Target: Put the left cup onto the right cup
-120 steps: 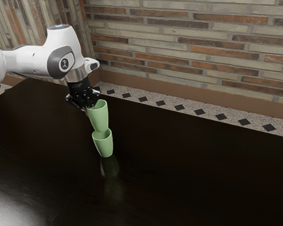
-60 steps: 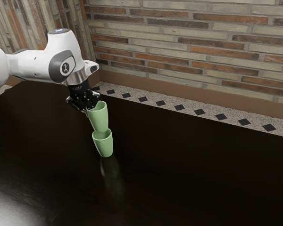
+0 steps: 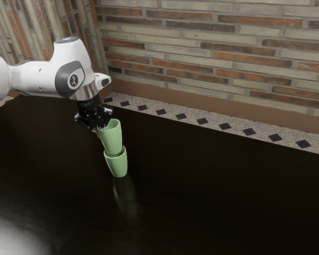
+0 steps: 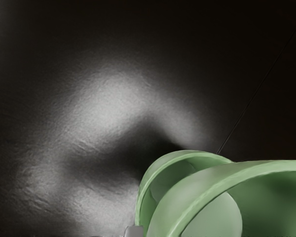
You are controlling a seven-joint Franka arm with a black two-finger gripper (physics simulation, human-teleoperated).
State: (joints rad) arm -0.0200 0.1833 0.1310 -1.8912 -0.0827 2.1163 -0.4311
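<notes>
Two light green cups stand stacked on the dark table. The upper cup [image 3: 111,137] sits tilted inside the mouth of the lower cup [image 3: 117,162]. My gripper [image 3: 97,125] is shut on the upper cup's rim, on the side toward the exterior view's left. In the wrist view the held upper cup [image 4: 246,197] looms close under my hand, and the lower cup [image 4: 158,182] shows its rim just behind it.
The dark glossy table [image 3: 212,186] spreads wide toward the exterior view's right and front. A tiled floor strip [image 3: 223,125] and a brick wall [image 3: 218,48] run behind the table.
My hand has lowered the upper cup, so it now sits deeper in the lower cup. The arm has shifted slightly down.
</notes>
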